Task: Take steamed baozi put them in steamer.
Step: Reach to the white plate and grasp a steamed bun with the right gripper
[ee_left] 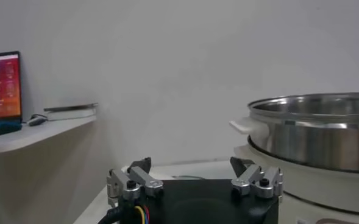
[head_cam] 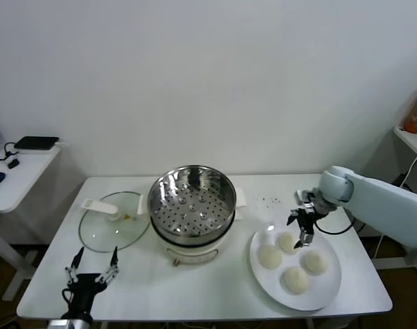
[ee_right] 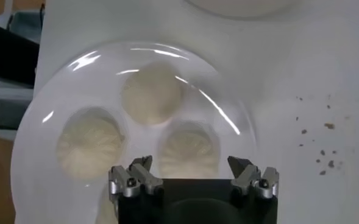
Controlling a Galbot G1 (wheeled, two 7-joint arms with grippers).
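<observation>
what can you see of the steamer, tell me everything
The steamer is a round, shiny steel pot on a white base, standing upright near the table's middle. Inside sits a perforated steel tray with nothing on it. Its lid is off: the glass lid lies flat beside it on the robot's left. A white handle juts from its side in the left wrist view. The plate stands apart on its right. No gripper touches it.

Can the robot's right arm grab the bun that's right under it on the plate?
Probably yes. The right tool hangs open just above the nearest baozi on the white plate, and nothing lies between them. The other buns sit close beside it, so the fingers have little room.
</observation>
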